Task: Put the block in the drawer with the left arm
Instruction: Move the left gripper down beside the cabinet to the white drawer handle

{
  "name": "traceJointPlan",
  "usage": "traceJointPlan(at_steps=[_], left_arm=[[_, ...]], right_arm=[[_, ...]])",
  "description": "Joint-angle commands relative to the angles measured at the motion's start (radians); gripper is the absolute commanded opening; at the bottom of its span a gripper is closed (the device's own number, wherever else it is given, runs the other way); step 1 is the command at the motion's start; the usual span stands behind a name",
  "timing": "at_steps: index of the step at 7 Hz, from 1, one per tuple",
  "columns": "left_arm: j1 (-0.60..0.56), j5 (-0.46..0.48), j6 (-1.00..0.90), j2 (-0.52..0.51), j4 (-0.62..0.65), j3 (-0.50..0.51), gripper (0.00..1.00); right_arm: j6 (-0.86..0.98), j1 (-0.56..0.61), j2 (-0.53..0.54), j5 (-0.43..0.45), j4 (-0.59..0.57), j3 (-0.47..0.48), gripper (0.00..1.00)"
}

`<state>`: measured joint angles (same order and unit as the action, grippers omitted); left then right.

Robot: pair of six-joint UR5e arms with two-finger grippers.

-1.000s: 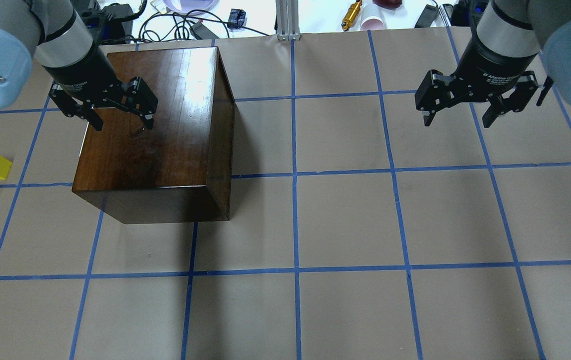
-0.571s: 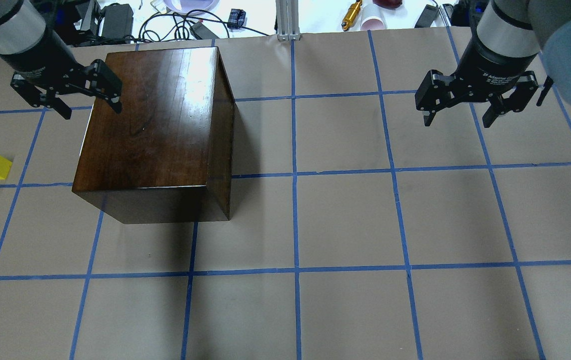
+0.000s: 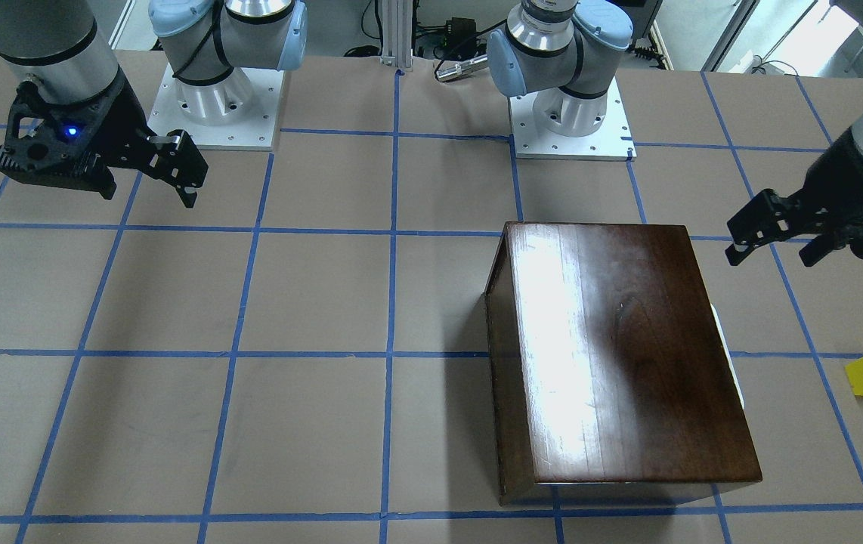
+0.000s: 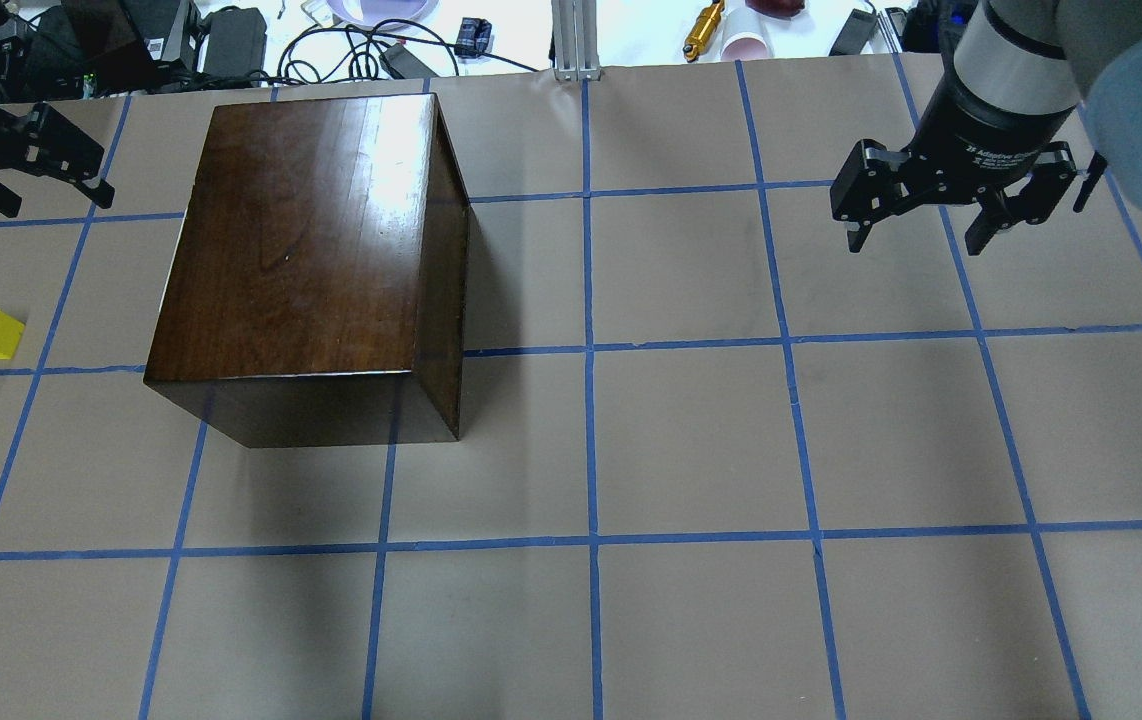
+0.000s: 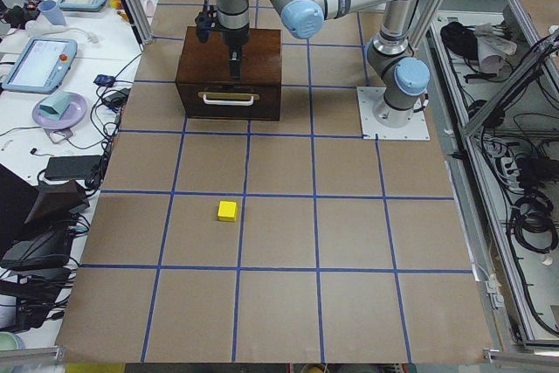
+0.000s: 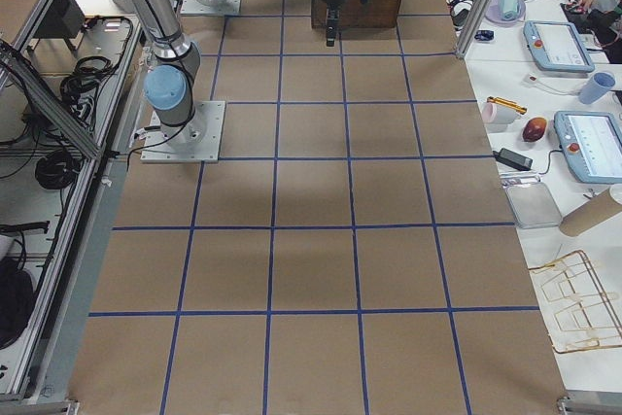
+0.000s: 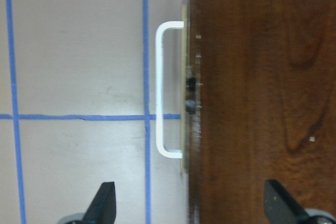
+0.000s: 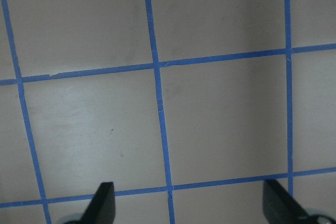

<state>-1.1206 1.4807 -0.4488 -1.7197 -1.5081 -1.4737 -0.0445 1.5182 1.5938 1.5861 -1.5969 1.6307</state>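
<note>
Exterior left, one block, seemingly one drawer

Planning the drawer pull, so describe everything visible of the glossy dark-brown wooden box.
The glossy dark-brown wooden box is rectangular, its grained top reflecting light. It stands flat on the brown paper-covered table, squared with the blue grid. Its drawer front looks shut, with a pale bar handle facing the robot's left. The open left gripper hovers above that edge.

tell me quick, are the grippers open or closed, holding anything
Left gripper: open, holding nothing.
Right gripper: open, holding nothing.
</note>
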Motion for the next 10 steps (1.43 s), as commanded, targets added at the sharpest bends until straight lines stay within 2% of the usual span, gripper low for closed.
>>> traceJointPlan(at_steps=[1,4,10], left_arm=[[0.099,-0.048,-0.104,-0.069,0.055,0.001,1.00],[0.107,-0.176,-0.160,-0.161,0.092,-0.002,1.00],[0.104,-0.286,-0.225,-0.265,0.094,-0.059,1.00]], right_arm=[[0.000,0.000,0.000,0.000,0.000,0.001,1.00],[0.000,0.000,0.000,0.000,0.000,0.000,1.00],[0.000,0.000,0.000,0.000,0.000,0.000,1.00]])
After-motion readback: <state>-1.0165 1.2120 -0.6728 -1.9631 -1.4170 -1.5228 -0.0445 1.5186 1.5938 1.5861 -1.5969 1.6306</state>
